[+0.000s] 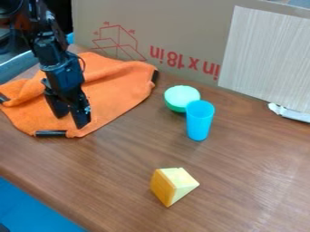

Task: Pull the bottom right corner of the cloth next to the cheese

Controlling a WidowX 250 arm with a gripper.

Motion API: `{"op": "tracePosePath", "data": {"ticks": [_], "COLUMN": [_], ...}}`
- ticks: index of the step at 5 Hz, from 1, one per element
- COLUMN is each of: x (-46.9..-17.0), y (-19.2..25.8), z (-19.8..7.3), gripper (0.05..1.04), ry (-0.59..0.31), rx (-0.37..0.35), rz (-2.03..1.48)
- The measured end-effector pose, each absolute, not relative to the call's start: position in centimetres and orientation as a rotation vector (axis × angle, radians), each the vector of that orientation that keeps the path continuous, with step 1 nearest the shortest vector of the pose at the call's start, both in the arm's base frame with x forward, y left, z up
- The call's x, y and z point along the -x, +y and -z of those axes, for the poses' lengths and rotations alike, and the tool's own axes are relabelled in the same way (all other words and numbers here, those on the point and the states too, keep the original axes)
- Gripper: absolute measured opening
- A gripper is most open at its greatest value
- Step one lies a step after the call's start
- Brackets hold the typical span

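1. Nearest the camera: cheese wedge (171, 185), orange on one face, pale yellow on the others, lying by itself on the brown wood-grain table (242, 181).
2. Cloth (112, 102): orange, spread at the upper left of the table, well apart from the cheese. Rumpled, with raised folds along its far and left parts; the portion toward the cheese lies flatter. Dark strips noted at its near edge (50, 133), right corner (155, 76) and left side (3, 98).
3. Gripper (70, 121): black, pointing down over the near part of the cloth, close to the lower right corner. Its two fingers stand apart, orange fabric visible between them. Whether the tips touch the fabric, I cannot tell from where I stand. Arm (53, 54) enters from the upper left.
4. Right of the cloth: green bowl (180, 98), paler on top. Just beside it, on the camera side, a blue cup (199, 121), upright. Contact between the two cannot be judged.
5. Behind: cardboard panel (176, 27) with red markings and a line drawing; pale, finely striped board (266, 54) in front of it at right, a white piece (289, 113) at that board's foot.
6. Past the table's near left edge, lower down: blue surface (30, 210).
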State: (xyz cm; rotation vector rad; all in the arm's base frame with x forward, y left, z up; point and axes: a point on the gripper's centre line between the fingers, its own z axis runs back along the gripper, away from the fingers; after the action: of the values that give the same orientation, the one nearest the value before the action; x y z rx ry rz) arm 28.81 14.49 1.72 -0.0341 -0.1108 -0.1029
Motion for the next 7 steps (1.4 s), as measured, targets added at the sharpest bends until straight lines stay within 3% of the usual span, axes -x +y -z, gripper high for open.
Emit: {"op": "tracePosePath", "data": {"ticks": [1, 3, 7], "x": [-28.4, -26.9, -26.0], "y": [13.6, 11.3, 6.5], "z": [-1.3, -1.2, -1.3], "gripper": [0.998, 0.998, 0.999], "ry": [-0.096, -0.055, 0.017], "rx": [0.020, 0.066, 0.217], "rz": [0.101, 0.065, -0.153]}}
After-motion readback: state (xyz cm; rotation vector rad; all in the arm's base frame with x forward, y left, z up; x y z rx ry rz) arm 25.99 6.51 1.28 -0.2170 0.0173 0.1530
